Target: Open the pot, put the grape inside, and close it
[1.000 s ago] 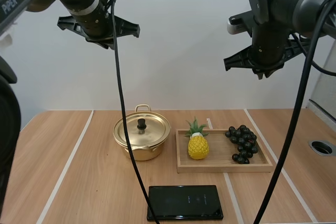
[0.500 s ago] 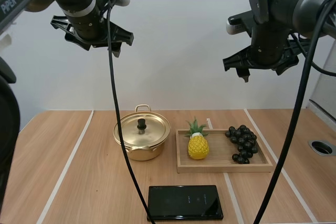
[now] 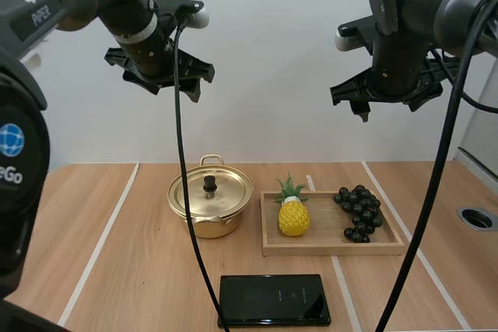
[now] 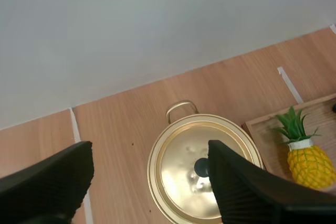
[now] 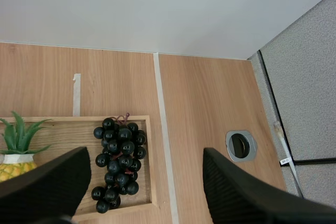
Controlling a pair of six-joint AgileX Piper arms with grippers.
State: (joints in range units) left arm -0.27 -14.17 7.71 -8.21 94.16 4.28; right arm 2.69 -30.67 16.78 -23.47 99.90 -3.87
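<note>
You have both sets of jaws spread wide and empty, the left gripper [image 3: 161,77] high above the pot [image 3: 210,219] and the right gripper [image 3: 387,101] high above the wooden tray [image 3: 333,249]. The grapes [image 3: 359,213] lie at the tray's right end and a toy pineapple [image 3: 293,216] stands at its left end. The pot sits just left of the tray with its lid [image 3: 211,193] on.

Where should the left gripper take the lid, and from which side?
Probably by the black knob at the centre of the lid, coming straight down from above. The knob stands upright and proud of the shallow dome, while the lid's rim sits flush on the pot, leaving no edge to pinch. The left gripper is open, above the pot.
</note>
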